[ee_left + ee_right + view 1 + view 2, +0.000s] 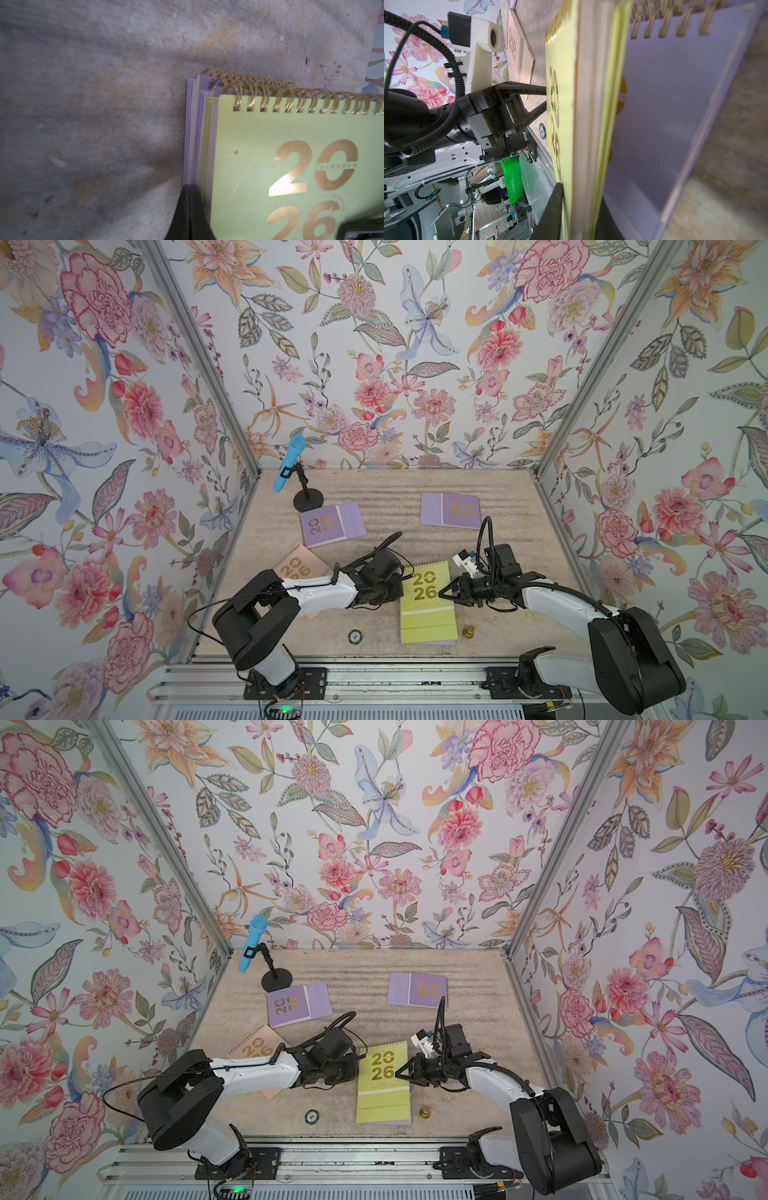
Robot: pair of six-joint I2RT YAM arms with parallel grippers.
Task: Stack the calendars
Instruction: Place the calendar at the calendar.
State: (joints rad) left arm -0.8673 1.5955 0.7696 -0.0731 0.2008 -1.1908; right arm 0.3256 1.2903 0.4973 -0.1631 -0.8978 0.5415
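Hold your left gripper (188, 204), fingers pressed together against the side of the lilac calendars (190, 133), as a stop. Square the yellow-green calendar (426, 597) on them, near the front edge of the desk (498, 641). Your right gripper (441, 594) straddles its right edge, barely parted; I cannot tell whether it grips.

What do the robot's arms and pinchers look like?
The left arm and right arm have white links between chunky black joints, with black cables looping along them. The left gripper and right gripper are black, with pointed, triangle-shaped fingers.
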